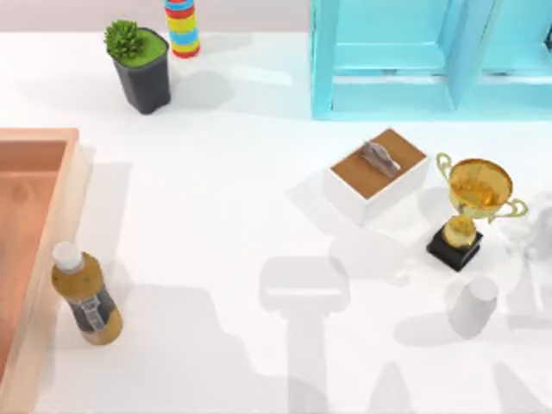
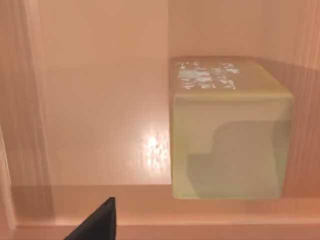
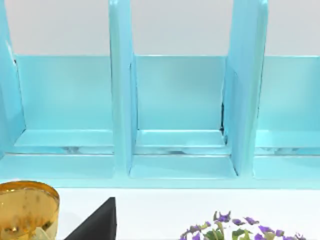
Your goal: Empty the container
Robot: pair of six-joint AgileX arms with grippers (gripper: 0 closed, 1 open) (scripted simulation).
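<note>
Nearest in the left wrist view: a dark finger tip [image 2: 97, 222] of the left gripper, poking in low over the container's [image 2: 100, 100] orange-tan floor; only that one tip visible, so cannot tell how wide the fingers stand, and nothing seen held or touched. Just past it, a pale yellowish cube [image 2: 230, 130] sitting inside the container, close against one raised rim, apart from the finger tip.

From the top view, the container [image 1: 52, 224] lying at the table's left edge, partly cut off, its thick rim facing the middle of the white table [image 1: 224, 216]. Standing just clear of that rim's outer side, toward the near end: a brown bottle [image 1: 84, 293] with a white cap, upright, outside the container. Well to the right of the container, a small white box [image 1: 377, 175] with brown lid and grey handle; just right of the box, a gold trophy [image 1: 470, 211] on a black base. Farther back from the container, a green plant in a dark pot [image 1: 140, 65], and beside it a striped stack of coloured rings [image 1: 182, 26]. Far right of the container at the back, a turquoise rack [image 1: 431, 56].

In the right wrist view: one dark finger tip [image 3: 97, 220] of the right gripper low in front, opening impossible to judge, nothing gripped in sight; the gold trophy rim [image 3: 25, 207], purple flowers [image 3: 235, 227], then the turquoise rack [image 3: 180, 110] beyond
</note>
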